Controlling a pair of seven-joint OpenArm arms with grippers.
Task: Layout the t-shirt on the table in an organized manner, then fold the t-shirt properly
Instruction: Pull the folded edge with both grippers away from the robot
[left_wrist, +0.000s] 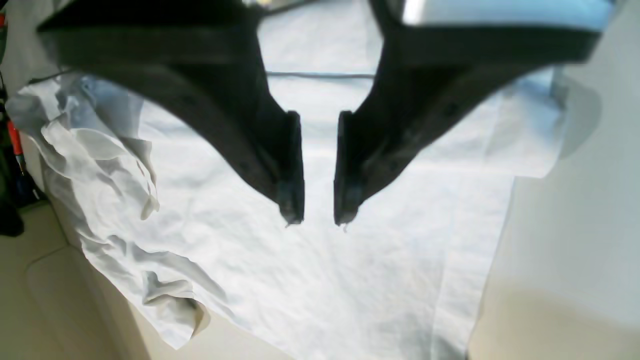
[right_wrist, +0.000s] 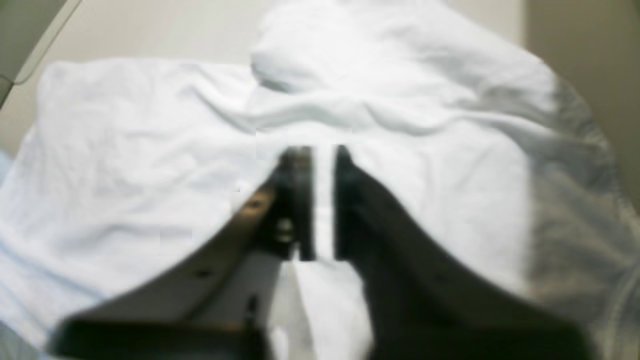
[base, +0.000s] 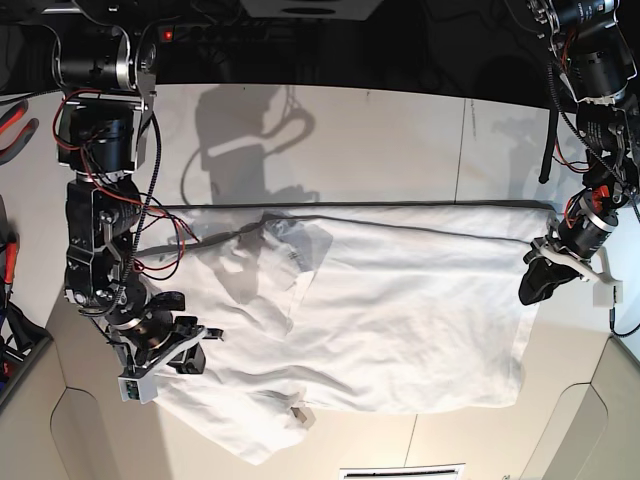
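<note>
The white t-shirt (base: 400, 310) lies spread over the white table (base: 350, 130), fairly flat on the right and bunched in folds on the left. My right gripper (base: 190, 355) is above the crumpled left part. In the right wrist view it (right_wrist: 320, 152) is closing on a strip of the t-shirt (right_wrist: 125, 175), and cloth runs back between its fingers. My left gripper (base: 533, 285) is at the shirt's right edge. Seen from the left wrist, it (left_wrist: 320, 220) is open, hovering over the smooth t-shirt (left_wrist: 350, 290) with nothing between its fingers.
Red-handled tools (base: 10, 115) lie off the table's left side. A thin dark seam (base: 420, 208) runs along the shirt's far edge. Bare table (left_wrist: 575, 225) lies beyond the shirt's side. A small tag (base: 297, 413) shows at the near hem.
</note>
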